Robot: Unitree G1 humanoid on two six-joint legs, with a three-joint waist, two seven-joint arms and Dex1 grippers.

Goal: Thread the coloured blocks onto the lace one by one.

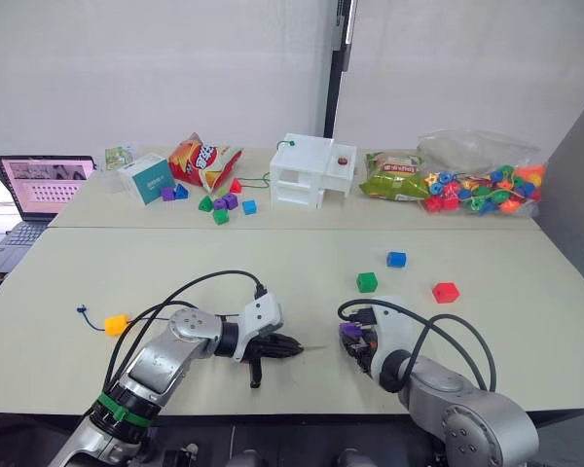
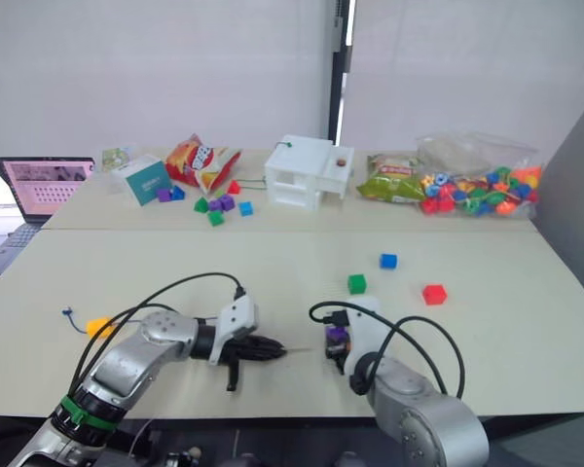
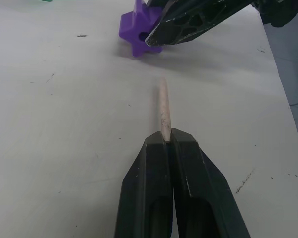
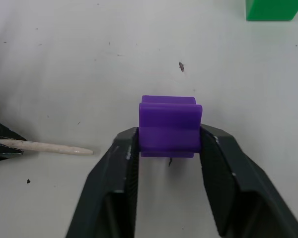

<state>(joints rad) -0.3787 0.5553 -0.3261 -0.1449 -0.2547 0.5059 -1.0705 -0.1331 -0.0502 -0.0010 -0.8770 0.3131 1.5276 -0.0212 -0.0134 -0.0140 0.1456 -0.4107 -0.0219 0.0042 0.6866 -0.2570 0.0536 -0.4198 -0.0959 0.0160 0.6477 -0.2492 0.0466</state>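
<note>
Now my left tool (image 3: pixel 168 141) pinches the lace's pale tip (image 3: pixel 162 108) and my right tool (image 4: pixel 169 148) clamps the purple block (image 4: pixel 170 126), so slight misalignment could jam the tip beside the hole.

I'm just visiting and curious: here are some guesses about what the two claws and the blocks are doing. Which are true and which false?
1. The right claw grips the purple block. True.
2. The left claw pinches the lace's pale tip. True.
3. The tip is already through the purple block. False: a gap of bare table separates them.
4. The green block is on the lace. False: it sits loose on the table.
5. The yellow-orange block lies near the lace's far end. True.
</note>
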